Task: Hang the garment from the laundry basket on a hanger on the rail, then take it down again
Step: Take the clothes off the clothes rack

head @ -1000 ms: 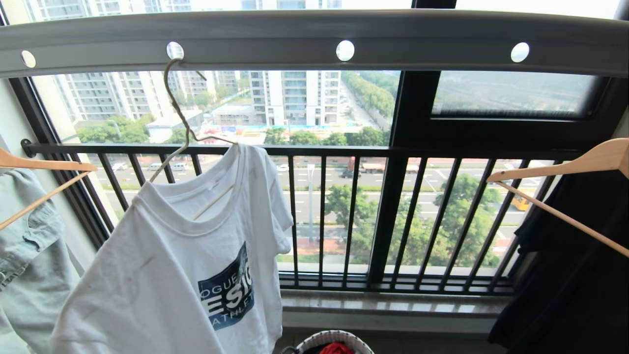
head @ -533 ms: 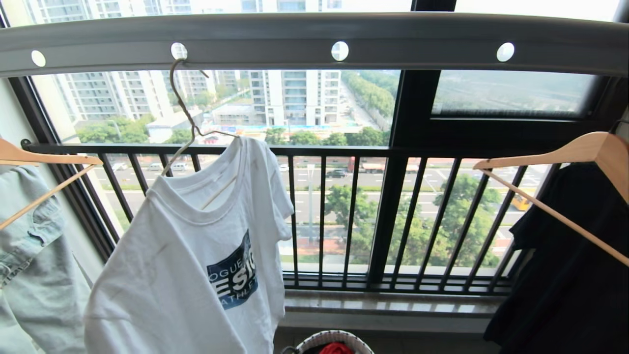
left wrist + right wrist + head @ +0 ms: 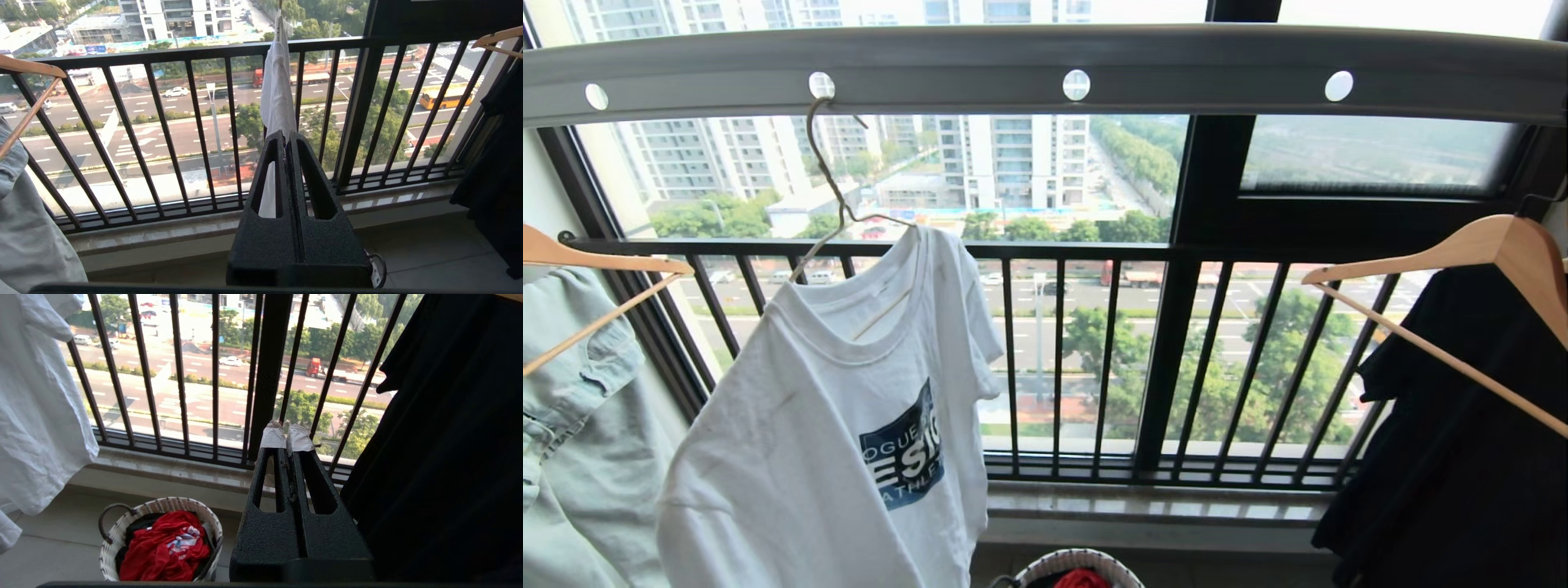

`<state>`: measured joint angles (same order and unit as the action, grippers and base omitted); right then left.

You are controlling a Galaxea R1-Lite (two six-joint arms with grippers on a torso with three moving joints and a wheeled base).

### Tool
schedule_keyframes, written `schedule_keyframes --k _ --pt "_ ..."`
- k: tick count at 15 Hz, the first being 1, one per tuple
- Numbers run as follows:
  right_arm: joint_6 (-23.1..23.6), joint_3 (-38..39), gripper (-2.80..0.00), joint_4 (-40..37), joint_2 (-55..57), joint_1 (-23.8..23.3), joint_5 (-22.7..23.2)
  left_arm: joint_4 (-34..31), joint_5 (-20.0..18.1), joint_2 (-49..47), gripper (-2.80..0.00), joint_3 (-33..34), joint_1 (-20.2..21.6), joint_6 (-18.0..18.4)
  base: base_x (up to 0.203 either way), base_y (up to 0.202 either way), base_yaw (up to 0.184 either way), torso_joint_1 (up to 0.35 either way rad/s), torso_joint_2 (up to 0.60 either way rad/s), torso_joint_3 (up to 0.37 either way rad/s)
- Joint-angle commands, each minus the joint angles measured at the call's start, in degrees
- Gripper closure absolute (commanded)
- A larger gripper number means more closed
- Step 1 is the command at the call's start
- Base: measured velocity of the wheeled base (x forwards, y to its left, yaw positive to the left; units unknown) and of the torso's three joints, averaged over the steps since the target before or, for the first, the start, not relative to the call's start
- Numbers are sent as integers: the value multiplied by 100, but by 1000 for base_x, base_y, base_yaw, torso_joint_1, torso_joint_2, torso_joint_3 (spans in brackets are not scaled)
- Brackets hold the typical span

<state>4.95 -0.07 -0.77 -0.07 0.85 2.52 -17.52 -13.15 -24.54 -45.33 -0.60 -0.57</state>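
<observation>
The white short-sleeved T-shirt with a dark blue lettered chest logo [image 3: 849, 425] hangs on the thin pale wire hanger [image 3: 829, 184], whose long hook sits in a round hole of the grey perforated overhead rail [image 3: 1045, 69]. The shirt's long axis runs downward, slanting left, collar uppermost. The left gripper [image 3: 287, 136] and right gripper [image 3: 287, 439] each have fingers pressed together, empty. The white woven basket [image 3: 161, 506] stands on the floor below.
</observation>
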Motion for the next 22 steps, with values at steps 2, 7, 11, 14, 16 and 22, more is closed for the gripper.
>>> schedule_keyframes --k 2,7,11,14,16,22 --pt "6 -1 0 -11 10 3 3 -570 -150 -1784 0 -1347 -14 61 0 0 0 0 0 0" --pt "6 -1 0 -11 16 3 3 -1462 -225 -3491 0 -3320 -51 280 0 0 0 0 0 0" --pt "15 -1 0 -11 16 3 3 -2614 -228 -4499 0 -4711 -530 371 0 0 0 0 0 0" --pt "15 -1 0 -11 16 3 2 -2824 -174 -4875 0 -4903 -876 415 0 0 0 0 0 0" --pt "15 -1 0 -20 16 3 3 -2793 -25 -5113 0 -4907 -952 418 0 0 0 0 0 0" --pt "15 -1 0 -20 16 3 3 -2645 59 -5174 -280 -4888 -1272 424 0 0 0 0 0 0"
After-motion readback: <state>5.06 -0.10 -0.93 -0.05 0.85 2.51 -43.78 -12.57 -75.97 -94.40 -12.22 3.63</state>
